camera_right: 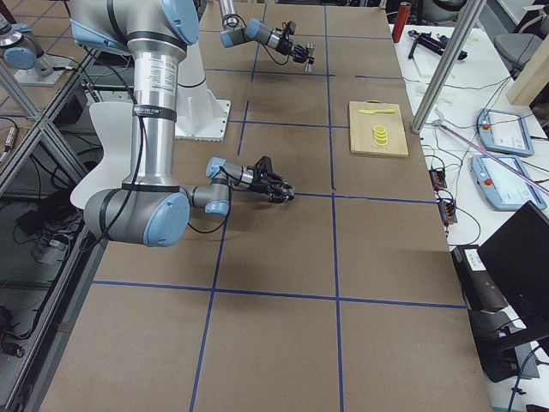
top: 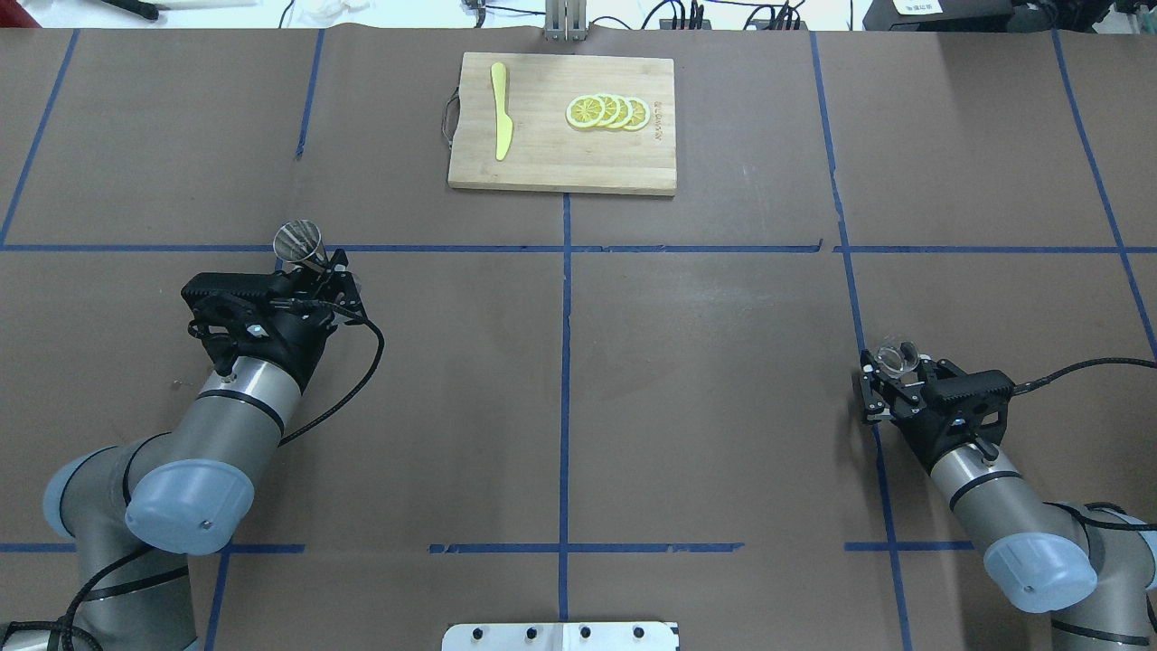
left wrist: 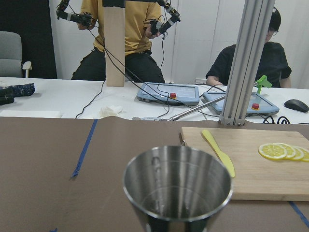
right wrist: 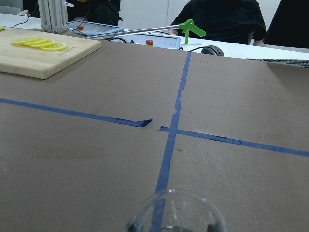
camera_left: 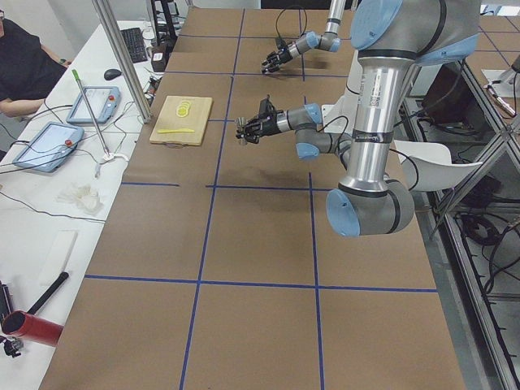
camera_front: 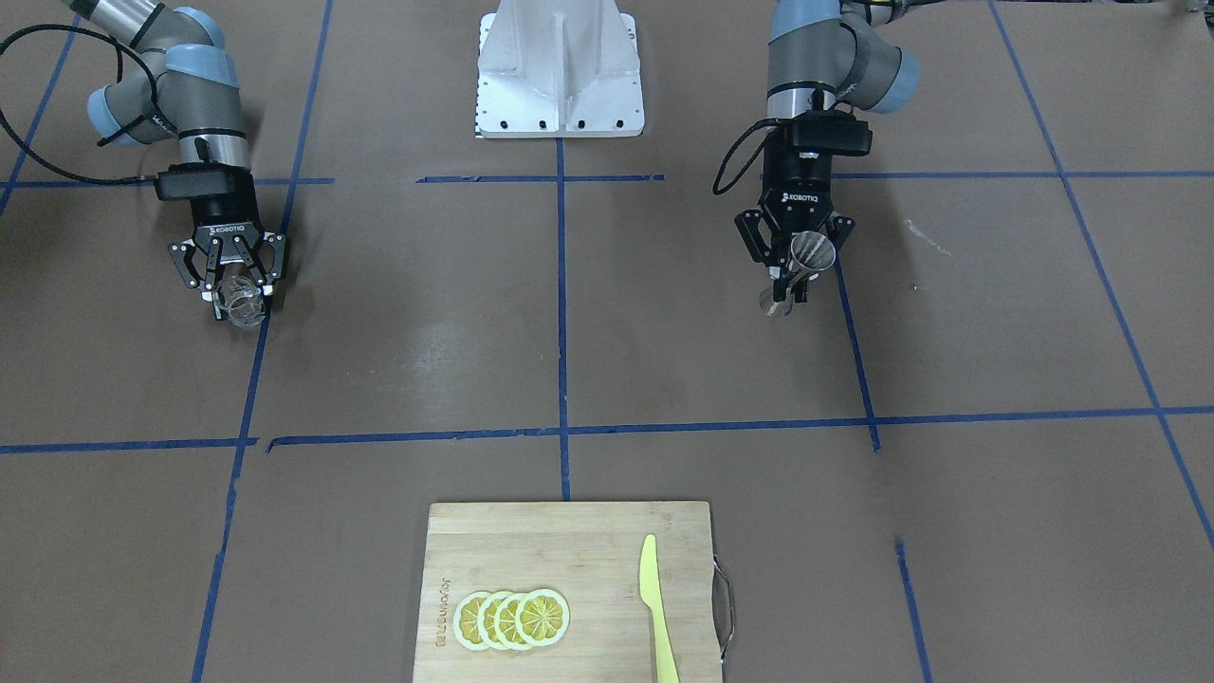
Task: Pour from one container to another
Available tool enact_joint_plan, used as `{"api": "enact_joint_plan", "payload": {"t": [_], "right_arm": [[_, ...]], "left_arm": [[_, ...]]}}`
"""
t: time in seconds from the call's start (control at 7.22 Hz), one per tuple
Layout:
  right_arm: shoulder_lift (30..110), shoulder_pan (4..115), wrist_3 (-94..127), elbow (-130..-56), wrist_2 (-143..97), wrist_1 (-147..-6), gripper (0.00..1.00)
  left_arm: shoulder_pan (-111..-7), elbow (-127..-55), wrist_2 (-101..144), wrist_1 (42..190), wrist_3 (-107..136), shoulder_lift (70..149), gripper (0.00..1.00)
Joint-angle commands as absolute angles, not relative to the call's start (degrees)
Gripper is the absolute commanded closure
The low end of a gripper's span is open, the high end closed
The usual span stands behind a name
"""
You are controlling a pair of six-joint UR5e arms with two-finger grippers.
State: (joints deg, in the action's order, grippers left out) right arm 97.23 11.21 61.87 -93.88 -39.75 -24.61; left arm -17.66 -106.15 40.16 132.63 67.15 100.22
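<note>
In the front-facing view my left gripper [camera_front: 795, 281] is shut on the waist of the silver metal jigger [camera_front: 812, 250], holding it off the table. From overhead the jigger [top: 297, 239] is at the left, with its open mouth showing beyond the gripper [top: 325, 264]. The left wrist view looks into the jigger's empty-looking bowl [left wrist: 177, 188]. My right gripper [camera_front: 239, 291] is shut on the small clear glass cup [camera_front: 239, 304], far off at the overhead view's right [top: 897, 357]. Only the cup's rim [right wrist: 176, 212] shows in the right wrist view; I cannot tell what is in it.
A wooden cutting board [top: 560, 163] lies at the table's far middle, carrying lemon slices [top: 607, 112] and a yellow plastic knife [top: 500, 122]. The white robot base plate [camera_front: 560, 71] sits between the arms. Blue tape lines cross the brown table. Operators sit beyond the far edge.
</note>
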Motion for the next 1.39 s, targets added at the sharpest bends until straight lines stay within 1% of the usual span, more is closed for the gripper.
{"api": "enact_joint_plan", "payload": {"t": [0.0,0.28,0.42,0.55,0.69,0.83,0.97,1.11,1.25], "right_arm": [[97.82,11.42,59.24,-99.37,-41.82,-24.61,1.00],[97.38,14.92,52.08,-102.29,-46.12,-24.78,1.00],[96.69,16.33,47.68,-102.65,-47.53,-24.79,1.00],[94.85,18.26,41.81,-103.79,-50.33,-25.48,1.00],[92.40,20.46,35.14,-103.97,-52.10,-26.36,1.00],[90.81,21.35,34.20,-104.06,-53.25,-26.98,1.00],[87.66,22.14,32.62,-103.98,-56.22,-27.85,1.00],[83.45,22.41,27.73,-104.15,-56.42,-32.04,1.00],[78.71,22.41,27.34,-104.24,-56.43,-37.21,1.00]], "left_arm": [[-17.67,-106.17,40.17,132.63,66.97,100.28,1.00],[-17.06,-106.00,40.69,132.63,65.32,100.72,1.00],[-17.05,-103.91,41.13,132.71,62.08,104.73,1.00],[-16.79,-100.23,41.22,132.63,61.53,109.29,1.00],[-15.57,-98.19,41.22,132.63,59.70,112.38,1.00],[-14.77,-98.09,41.31,132.63,56.46,113.37,1.00],[-13.37,-96.87,41.31,132.63,55.56,114.86,1.00],[-12.58,-96.59,42.79,132.45,54.07,115.39,1.00],[-12.39,-95.46,47.15,133.32,49.09,116.97,1.00]]}}
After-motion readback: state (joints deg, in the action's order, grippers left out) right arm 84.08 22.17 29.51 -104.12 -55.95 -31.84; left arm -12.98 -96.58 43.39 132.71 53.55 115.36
